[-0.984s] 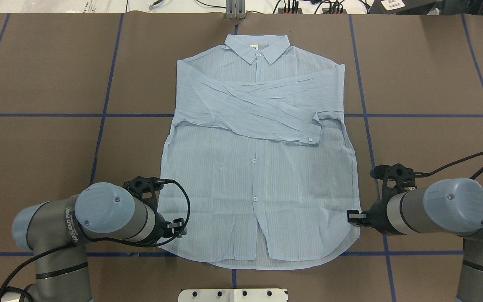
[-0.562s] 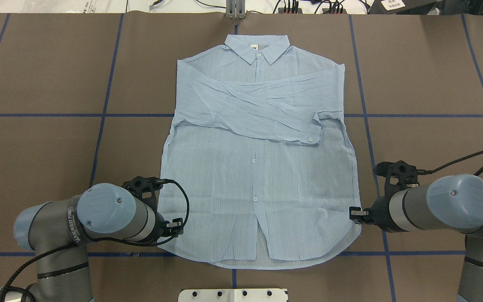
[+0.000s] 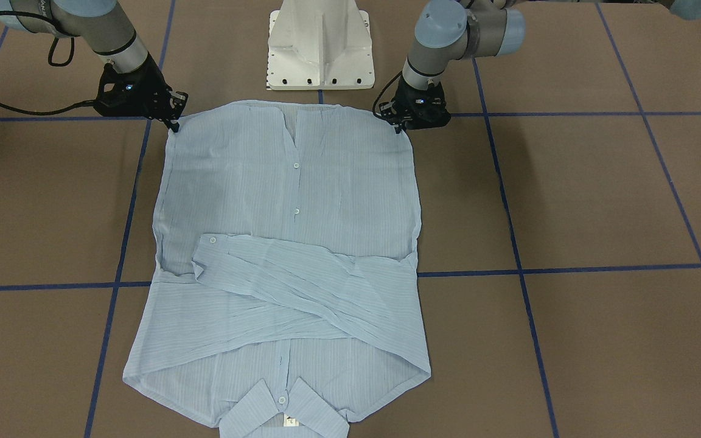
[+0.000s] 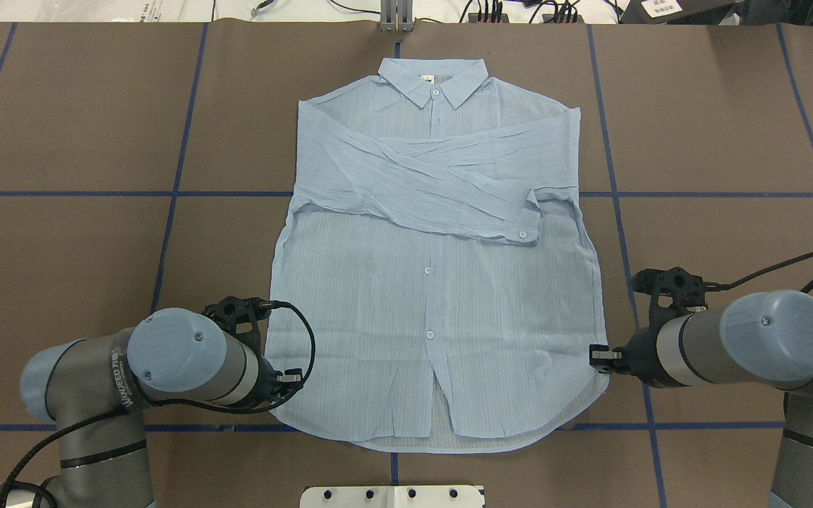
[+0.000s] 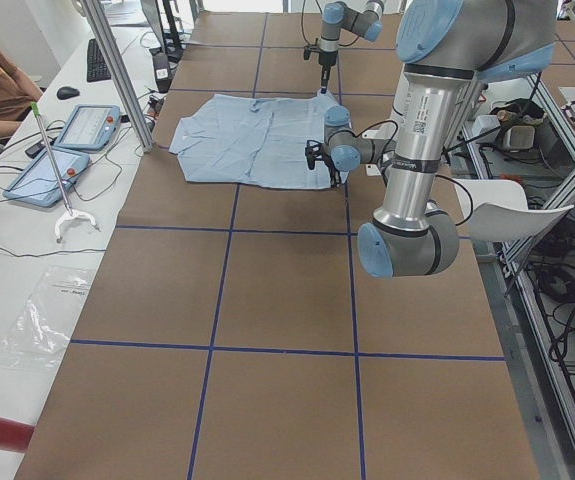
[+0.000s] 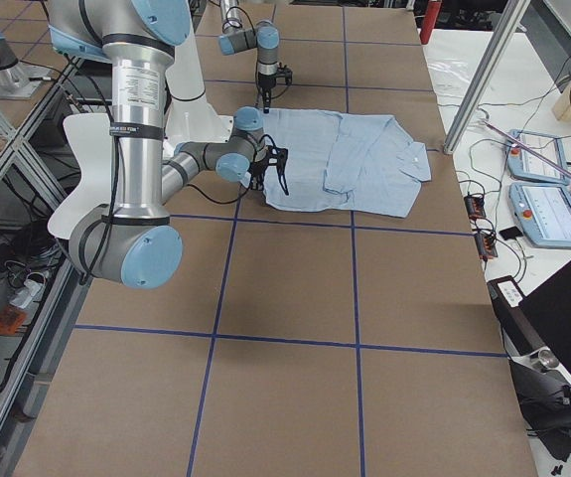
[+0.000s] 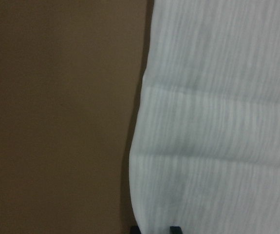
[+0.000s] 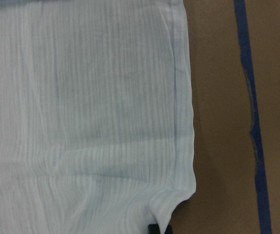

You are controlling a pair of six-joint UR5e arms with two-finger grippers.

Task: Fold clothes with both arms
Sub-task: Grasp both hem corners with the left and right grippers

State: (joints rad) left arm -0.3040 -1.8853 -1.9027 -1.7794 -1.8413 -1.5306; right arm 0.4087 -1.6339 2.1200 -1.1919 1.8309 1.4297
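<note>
Pale blue shirt (image 4: 435, 296) is lying flat on table (image 4: 61, 247), sleeves crossed, long axis running away from robot, collar far; L tool (image 4: 290, 379), R tool (image 4: 598, 357) sitting at near hem corners, one apiece, closure/hold can't tell.

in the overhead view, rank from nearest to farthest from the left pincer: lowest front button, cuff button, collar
1. Small white lowest front button of the pale blue striped shirt: nearest the black two-finger left pincer, to its right.
2. Small white cuff button: on the crossed sleeve's end, toward the shirt's right side.
3. Pale blue pointed collar: farthest, at the shirt's far end.
</note>
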